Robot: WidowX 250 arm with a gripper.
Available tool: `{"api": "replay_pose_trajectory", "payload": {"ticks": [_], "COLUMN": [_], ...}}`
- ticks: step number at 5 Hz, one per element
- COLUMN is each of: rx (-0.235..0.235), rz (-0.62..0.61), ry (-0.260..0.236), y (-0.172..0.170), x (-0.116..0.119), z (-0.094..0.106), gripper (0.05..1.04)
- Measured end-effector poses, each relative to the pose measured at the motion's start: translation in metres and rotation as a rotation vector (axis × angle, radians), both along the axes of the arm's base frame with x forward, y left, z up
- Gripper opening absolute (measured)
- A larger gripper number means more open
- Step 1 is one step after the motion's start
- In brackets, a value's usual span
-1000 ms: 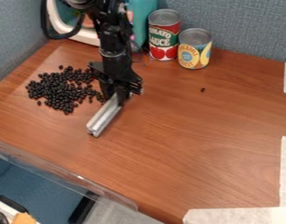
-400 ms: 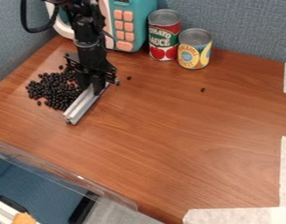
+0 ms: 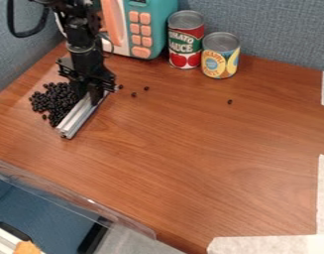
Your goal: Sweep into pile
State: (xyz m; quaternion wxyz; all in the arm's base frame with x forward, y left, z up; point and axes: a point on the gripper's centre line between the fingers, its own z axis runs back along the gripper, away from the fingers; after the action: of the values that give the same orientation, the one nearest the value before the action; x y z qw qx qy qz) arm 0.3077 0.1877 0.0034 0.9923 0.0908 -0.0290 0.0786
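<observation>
Clear plastic rim (image 3: 78, 196): borders the wooden table (image 3: 190, 158) at the near left.
White tape (image 3: 277, 244): lies along the near right edge, well apart from the sweeping.
Metal bar (image 3: 78, 118): lies aslant at the left, its near end angled toward the near left, its long side against or just beside the beans. The step in hand looks like gathering: the bar serves as a pusher, pressing the right side of the heap leftward.
Bean pile (image 3: 53, 101): dark beans heaped at the far left, left of the bar, mostly bunched, with a few loose at the near fringe. The main heap seems well formed.
Lone bean (image 3: 230, 101): far right of the heap, well apart; it would need a separate, longer sweep.
Gripper (image 3: 91, 96): closed on the far end of the bar, pointing down beside the heap. Pushing much further could spread the heap rather than tighten it.
Stray beans (image 3: 134, 94): three, just right of the gripper, outside the bar's sweep side. The next move probably calls for lifting the bar clear, setting it down to their right and drawing them left into the heap.
Yellow can (image 3: 220, 62): upright, far, right of centre.
Red can (image 3: 185, 44): upright, just left of the yellow one; a wide sweep should keep short of both.
Toy microwave (image 3: 141, 30): stands at the far left, behind the gripper.
</observation>
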Motion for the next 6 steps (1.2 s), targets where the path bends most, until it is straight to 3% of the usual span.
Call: {"api": "replay_pose_trajectory", "payload": {"ticks": [3,5,6], "rx": [-0.054,-0.077,-0.097], "rz": [0.006,-0.071,-0.134], "ry": [-0.039,-0.097,-0.135], "y": [-0.011,-0.055,-0.085], "x": [-0.002,0.031,0.066], "z": [0.009,0.028,0.036], "gripper": [0.339,0.339,0.339]}}
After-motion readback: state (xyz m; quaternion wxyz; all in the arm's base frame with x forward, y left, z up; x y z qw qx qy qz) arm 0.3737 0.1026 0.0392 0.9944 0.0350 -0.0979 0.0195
